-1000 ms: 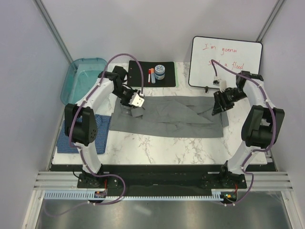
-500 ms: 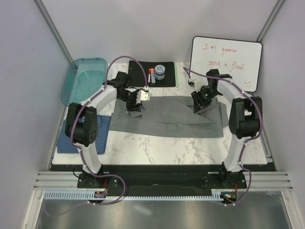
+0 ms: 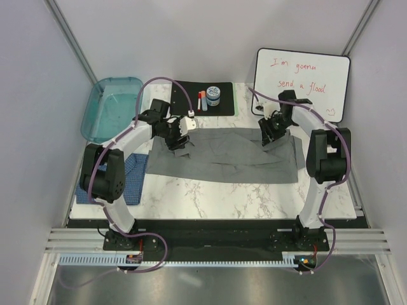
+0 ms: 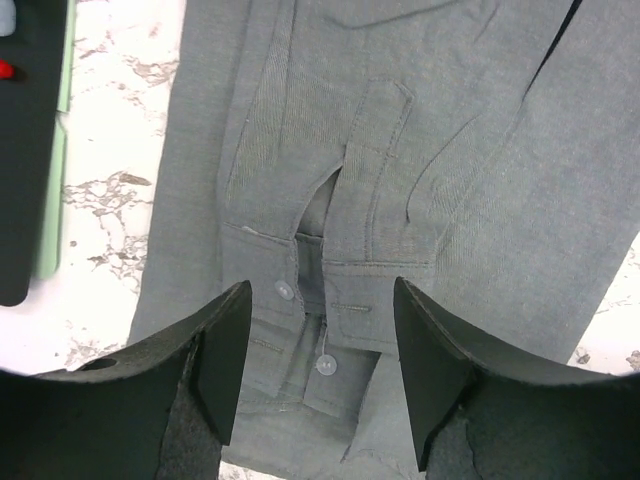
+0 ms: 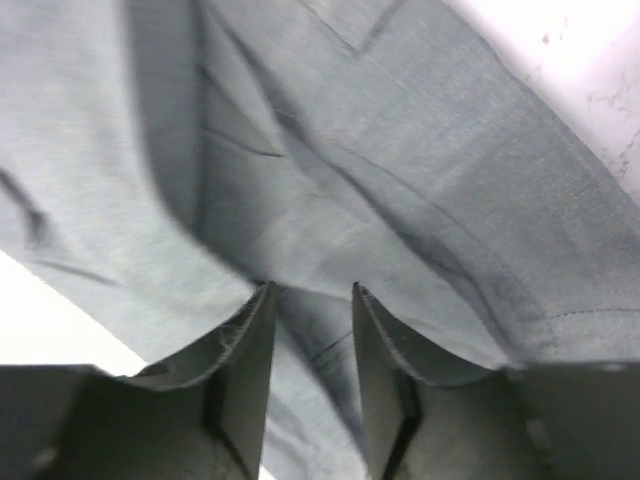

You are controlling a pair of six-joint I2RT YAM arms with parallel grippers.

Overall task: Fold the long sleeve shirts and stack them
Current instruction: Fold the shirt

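Grey shirt (image 3: 222,157): spread long and flat across the middle of the bench (image 3: 210,200), reaching from near the left edge to near the right edge. Overlapping creased panels run along its length, so I judge it partly folded lengthwise.

Blue shirt (image 3: 136,176): a flat patch at the left edge, partly hidden under my left arm. I cannot tell whether it is folded.

Left gripper (image 3: 182,130): above the shirt's far left corner. The fingers are spread wide with nothing between them. Directly below lies a sleeve cuff (image 4: 370,300), a doubled, stitched band with small pale buttons (image 4: 284,291) and a slit placket running up from it. My read is that I straddle the cuff because it is the thickest, firmest handle at that end and would carry the whole sleeve with it.

Right gripper (image 3: 272,131): at the shirt's far edge, toward the right end of the bench. The fingers are narrow. A ridge of cloth runs into the gap and a lobe of fabric laps one finger. I cannot tell whether they pinch it or only rest against it. Working both ends at once would keep the long fold line straight.

Material notes:
- The shirt is a fine matt weave, limp, with soft shallow creases.
- Its seams and cuff are stiffer than the body cloth.
- The bench top is smooth and marble-patterned, so I expect dragged cloth to slide and bunch. Lifting seems safer.
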